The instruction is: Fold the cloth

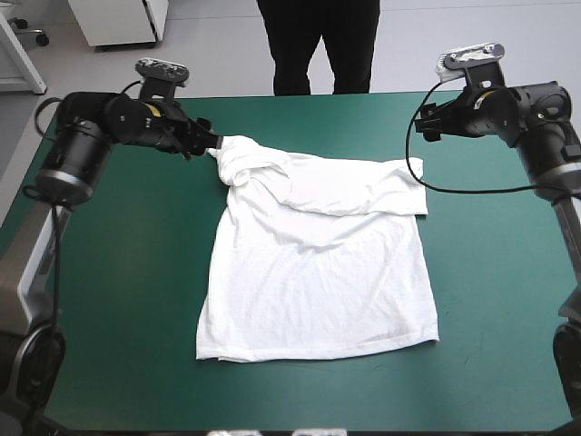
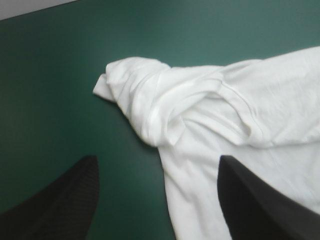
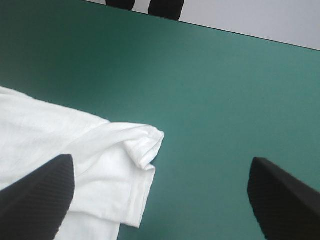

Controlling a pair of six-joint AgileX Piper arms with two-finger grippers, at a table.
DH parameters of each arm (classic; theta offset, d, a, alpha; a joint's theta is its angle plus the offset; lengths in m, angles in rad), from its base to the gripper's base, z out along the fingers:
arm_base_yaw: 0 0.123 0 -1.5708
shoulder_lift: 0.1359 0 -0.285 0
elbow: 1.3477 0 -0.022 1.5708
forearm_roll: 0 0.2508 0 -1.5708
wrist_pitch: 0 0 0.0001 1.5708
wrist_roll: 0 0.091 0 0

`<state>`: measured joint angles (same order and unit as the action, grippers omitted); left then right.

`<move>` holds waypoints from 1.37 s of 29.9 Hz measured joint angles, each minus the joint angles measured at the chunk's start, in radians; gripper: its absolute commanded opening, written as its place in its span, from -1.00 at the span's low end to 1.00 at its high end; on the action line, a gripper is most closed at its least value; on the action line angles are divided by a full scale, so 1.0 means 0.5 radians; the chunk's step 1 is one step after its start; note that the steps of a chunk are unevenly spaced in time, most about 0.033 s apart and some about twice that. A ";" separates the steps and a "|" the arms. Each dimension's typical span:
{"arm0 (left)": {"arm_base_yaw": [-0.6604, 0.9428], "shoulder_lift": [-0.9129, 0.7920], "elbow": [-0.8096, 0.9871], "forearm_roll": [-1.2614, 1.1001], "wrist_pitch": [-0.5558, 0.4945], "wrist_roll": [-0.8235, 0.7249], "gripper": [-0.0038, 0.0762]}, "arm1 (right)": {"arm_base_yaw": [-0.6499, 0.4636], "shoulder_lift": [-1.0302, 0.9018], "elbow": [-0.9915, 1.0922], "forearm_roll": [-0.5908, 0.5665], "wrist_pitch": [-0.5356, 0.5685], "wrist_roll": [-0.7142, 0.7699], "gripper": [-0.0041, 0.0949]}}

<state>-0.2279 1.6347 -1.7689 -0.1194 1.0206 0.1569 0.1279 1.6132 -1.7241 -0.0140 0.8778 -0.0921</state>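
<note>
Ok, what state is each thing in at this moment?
T-shirt: spread flat on the teal-green cover, far edge folded over, one far corner bunched.
Left gripper: open, above the bunched corner, holding nothing.
Right gripper: open, by the other far corner, holding nothing.

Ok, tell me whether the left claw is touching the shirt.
No. In the left wrist view the open left claw overlaps the shirt, but it is well above the cloth.

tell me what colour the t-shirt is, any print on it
Plain white T-shirt, no print visible on the side facing up; the high view shows it best.
</note>
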 measured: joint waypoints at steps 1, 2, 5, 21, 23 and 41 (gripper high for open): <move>0.000 -0.063 0.000 0.026 0.078 -0.046 0.33 | 0.000 -0.036 -0.003 0.005 0.056 0.000 0.80; -0.004 -0.122 0.000 0.049 0.148 -0.089 0.33 | 0.000 -0.077 -0.002 0.010 0.109 0.000 0.78; -0.048 -0.278 0.042 0.105 0.283 -0.161 0.33 | 0.000 -0.176 -0.002 0.017 0.226 0.000 0.73; -0.445 -0.638 1.165 0.209 0.455 -0.519 0.33 | 0.000 -0.839 0.529 0.044 0.296 0.000 0.72; -0.445 -0.638 1.321 0.189 0.439 -0.540 0.33 | 0.000 -0.907 0.621 0.046 0.289 0.000 0.72; -0.445 -0.648 2.045 -0.108 0.004 -0.603 0.28 | 0.163 -1.022 0.797 0.050 0.527 -0.080 0.72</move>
<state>-0.4504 1.3108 -0.7463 -0.1736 1.0227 -0.1444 0.2091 1.1024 -1.3255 0.0112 1.1416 -0.1321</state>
